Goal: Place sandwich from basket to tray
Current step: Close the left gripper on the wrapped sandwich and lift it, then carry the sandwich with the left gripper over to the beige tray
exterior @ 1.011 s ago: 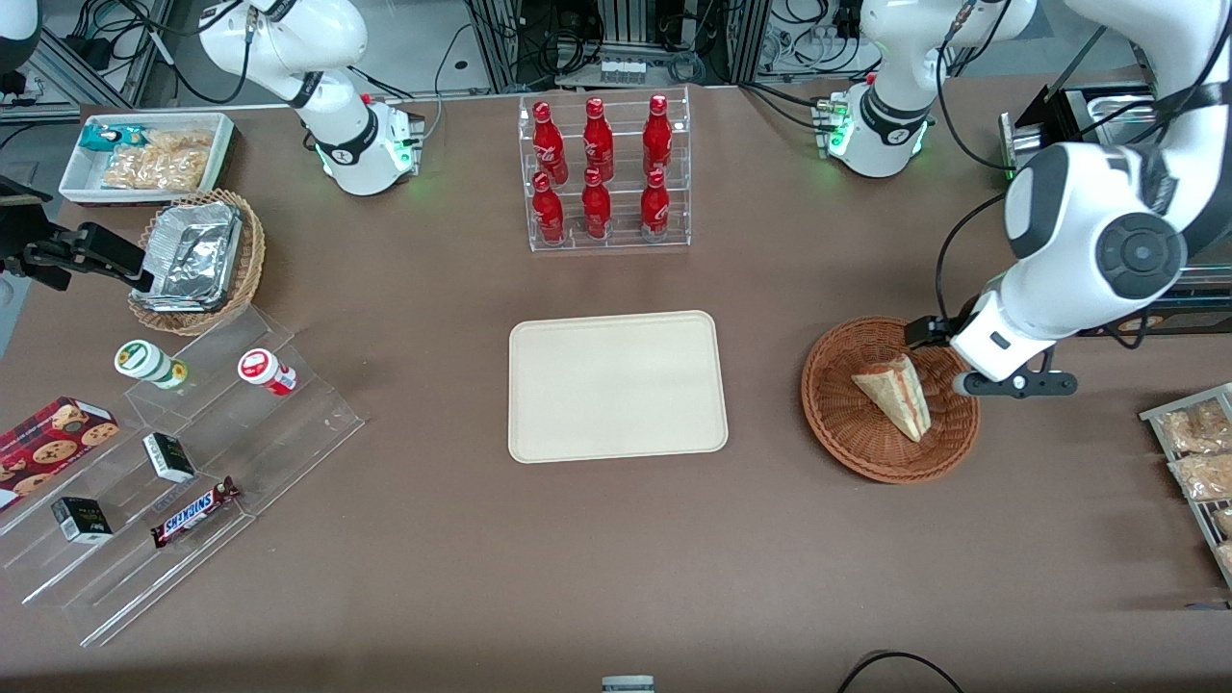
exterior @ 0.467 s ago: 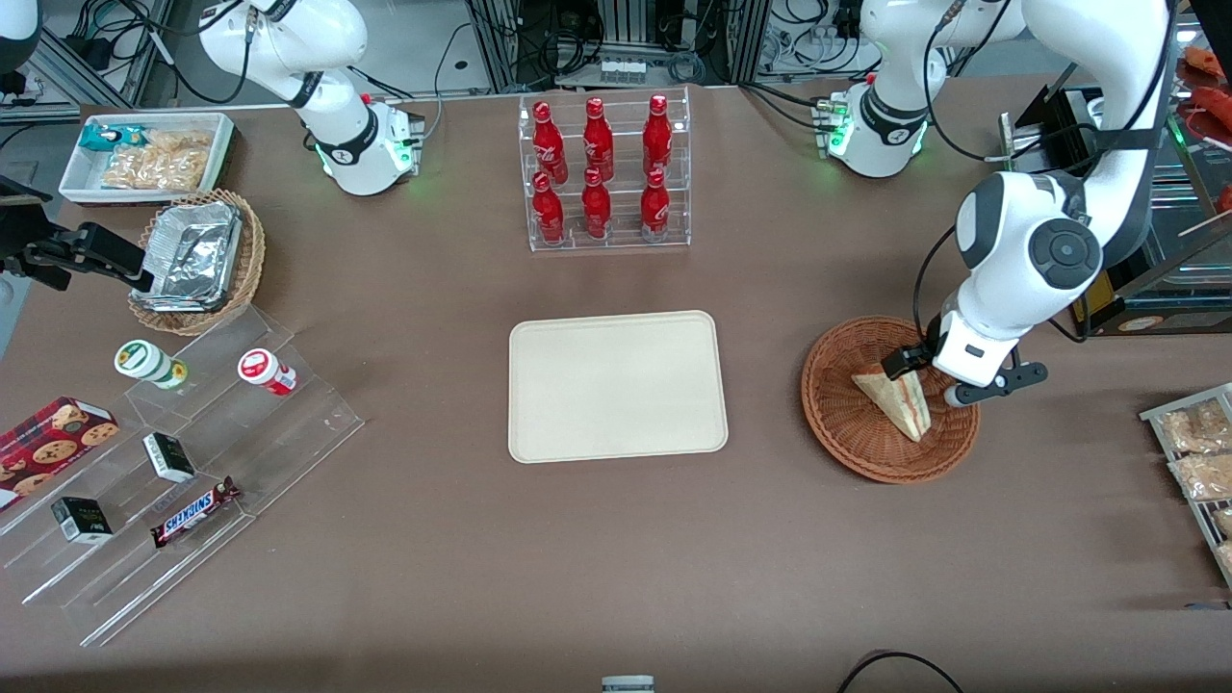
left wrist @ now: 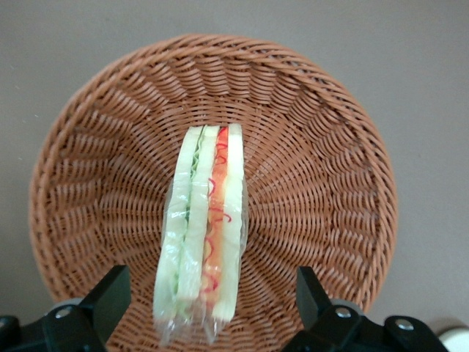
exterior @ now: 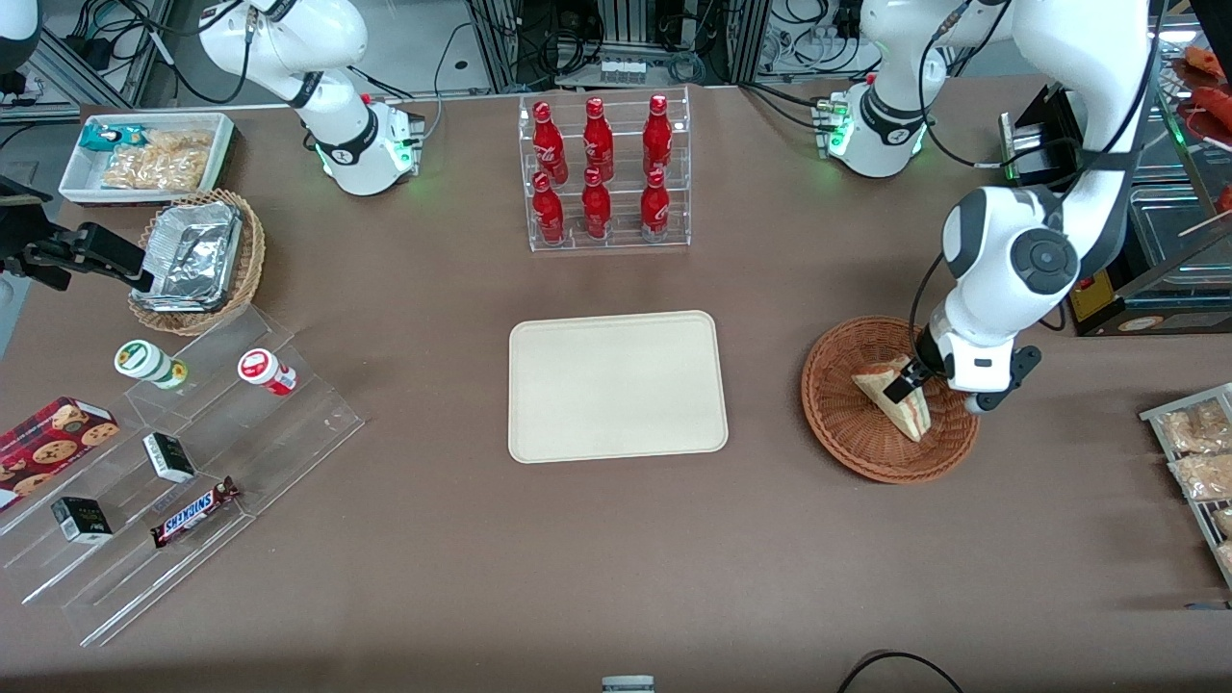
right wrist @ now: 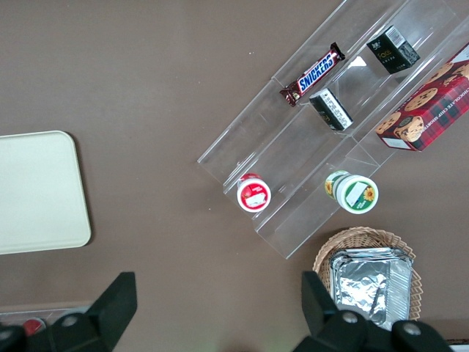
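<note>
The sandwich (exterior: 893,402), a pale wrapped wedge with a red and green filling stripe (left wrist: 205,220), lies in the reddish-brown wicker basket (exterior: 845,423) toward the working arm's end of the table. My gripper (exterior: 910,387) hangs over the basket (left wrist: 322,176) and is open. Its two dark fingers (left wrist: 110,301) are still well above the sandwich. The beige tray (exterior: 616,385) lies flat at the table's middle, beside the basket, with nothing on it. The parked arm's wrist view shows a corner of the tray (right wrist: 37,191).
A clear rack of red bottles (exterior: 602,173) stands farther from the front camera than the tray. Toward the parked arm's end are a stepped acrylic shelf with snacks (exterior: 183,452), a tan basket with foil containers (exterior: 197,260) and a white bin (exterior: 144,154). Bagged snacks (exterior: 1193,452) lie at the working arm's end.
The arm has swung in over the basket and come down. The gripper is lower than before but still above the sandwich. The sandwich has not moved.
</note>
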